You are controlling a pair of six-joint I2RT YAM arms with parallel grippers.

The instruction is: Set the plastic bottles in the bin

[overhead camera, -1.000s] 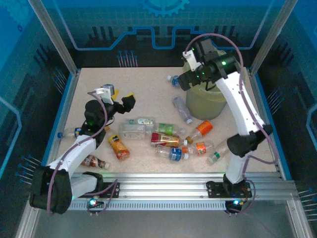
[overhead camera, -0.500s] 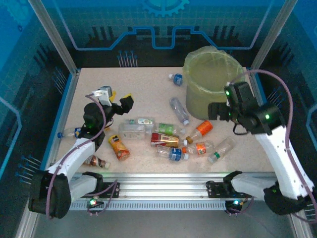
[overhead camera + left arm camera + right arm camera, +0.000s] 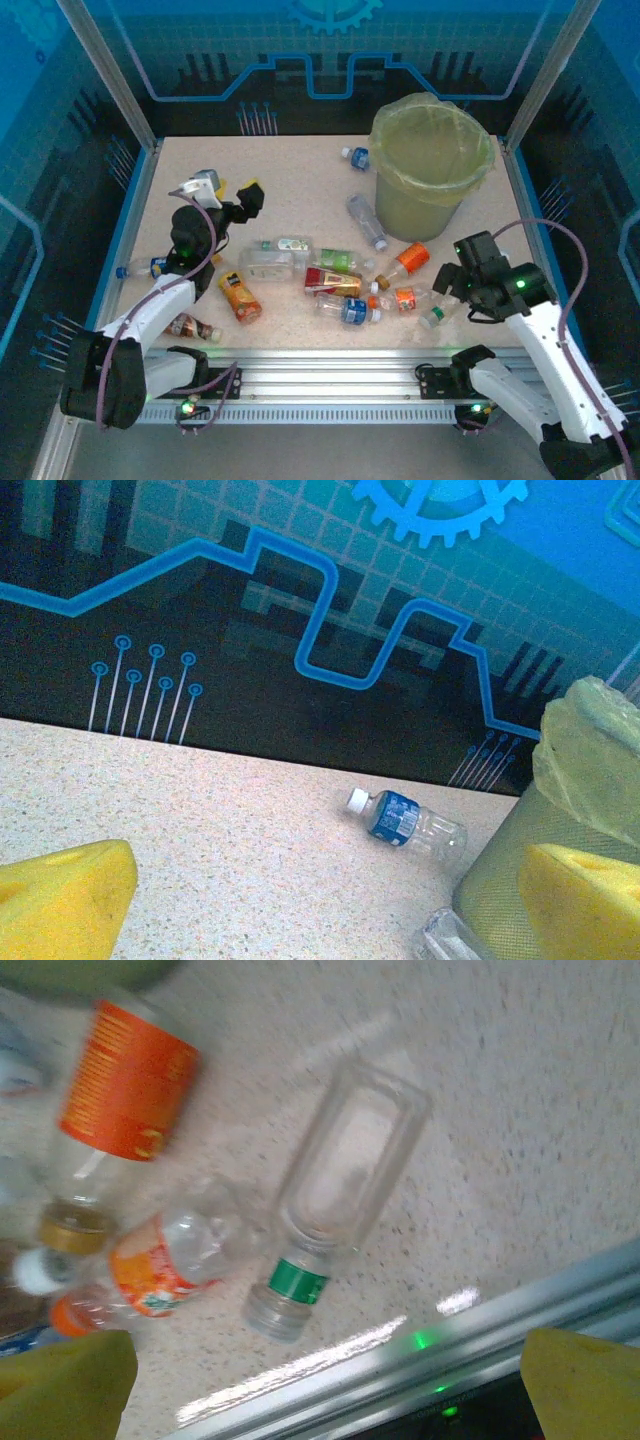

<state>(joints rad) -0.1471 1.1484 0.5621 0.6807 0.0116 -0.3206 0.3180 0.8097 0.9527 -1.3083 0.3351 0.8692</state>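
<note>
The bin (image 3: 420,205), lined with a yellow-green bag, stands at the back right. Several plastic bottles lie in a heap mid-table (image 3: 333,281). One blue-labelled bottle (image 3: 352,159) (image 3: 405,820) lies left of the bin (image 3: 590,770). My left gripper (image 3: 232,188) (image 3: 320,920) hovers open and empty over the left of the table, facing that bottle from far off. My right gripper (image 3: 447,285) (image 3: 325,1400) hangs open above a clear bottle with a green neck band (image 3: 445,305) (image 3: 330,1190), apart from it. Two orange-labelled bottles (image 3: 125,1080) (image 3: 150,1265) lie beside it.
A metal rail (image 3: 480,1350) runs along the table's near edge, close to the clear bottle. Blue panels and aluminium posts (image 3: 105,70) wall in the table. One bottle (image 3: 140,268) lies at the left edge, another (image 3: 192,326) near the left arm's base.
My right arm has swung from over the bin down to the near right, above the clear bottle. The left gripper has shifted only slightly.
</note>
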